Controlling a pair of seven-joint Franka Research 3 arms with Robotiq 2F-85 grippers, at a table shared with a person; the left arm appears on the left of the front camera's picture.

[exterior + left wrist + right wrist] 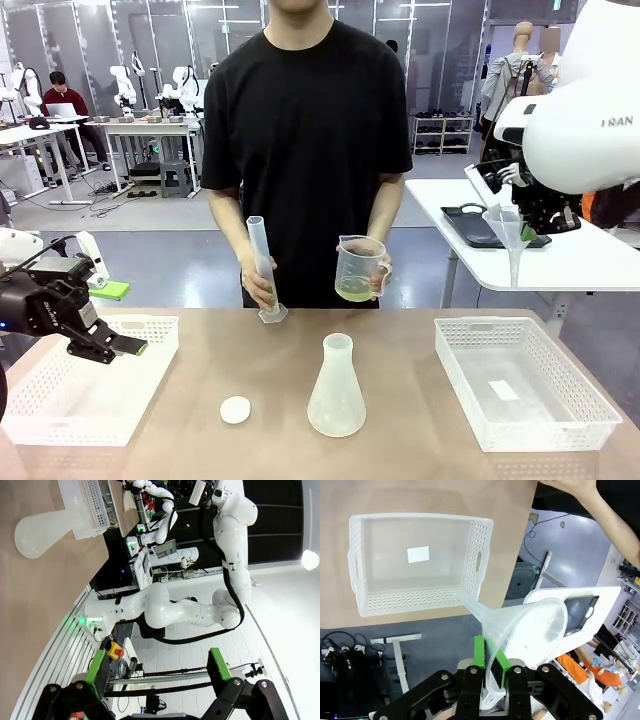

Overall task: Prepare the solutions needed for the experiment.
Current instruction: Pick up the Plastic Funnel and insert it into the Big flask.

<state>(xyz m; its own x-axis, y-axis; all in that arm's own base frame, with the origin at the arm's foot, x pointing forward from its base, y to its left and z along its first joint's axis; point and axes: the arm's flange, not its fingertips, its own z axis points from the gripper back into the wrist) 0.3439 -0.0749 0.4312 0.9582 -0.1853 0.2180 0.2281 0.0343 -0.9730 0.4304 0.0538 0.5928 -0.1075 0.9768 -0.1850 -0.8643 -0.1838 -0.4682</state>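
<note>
The translucent whitish conical flask [337,392] stands upright at the table's middle front, and no liquid is visible in it; the left wrist view has it [42,530] at top left. The pale yellow solution [354,291] lies in the bottom of a clear handled jug [360,268] that the person holds above the table's far edge. Their other hand steadies a tall thin measuring cylinder [262,268] standing on the table. My left gripper [118,346] [157,672] hovers open over the left basket. High on the right, my right gripper [527,226] [490,666] is shut on a clear funnel [509,228] [532,627].
A white perforated basket [60,420] sits at the left front. Another [590,412] [357,565] at the right holds a small white slip. A round white cap [235,410] lies left of the flask. A side table with a black tray [470,222] stands behind on the right.
</note>
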